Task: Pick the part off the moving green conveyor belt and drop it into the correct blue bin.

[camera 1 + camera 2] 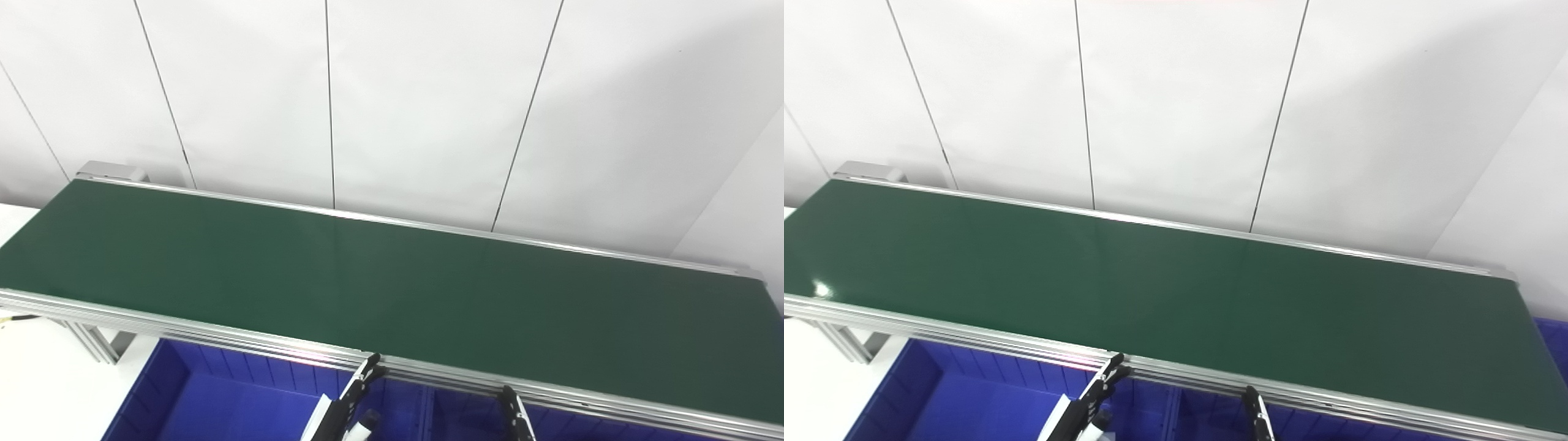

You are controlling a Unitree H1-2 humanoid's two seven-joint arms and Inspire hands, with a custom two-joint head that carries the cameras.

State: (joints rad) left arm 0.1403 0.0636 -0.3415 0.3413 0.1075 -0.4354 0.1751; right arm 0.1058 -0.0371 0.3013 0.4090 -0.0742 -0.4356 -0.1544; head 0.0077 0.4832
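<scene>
The green conveyor belt [392,275] runs from upper left to lower right and carries no part in either eye view. Below its near rail lie the blue bins [202,404]. The black-and-white fingers and part of my left hand [352,401] rise over the bins, touching the near rail, fingers stretched out with nothing held. A single dark fingertip of my right hand [514,416] pokes up at the bottom edge, over the bin [459,416] to the right of the divider; the remainder of that hand is cut off.
An aluminium rail [429,370] edges the belt on the near side, another on the far side [429,225]. White wall panels stand behind. A white table surface [43,380] and the conveyor's metal leg [98,343] are at the lower left.
</scene>
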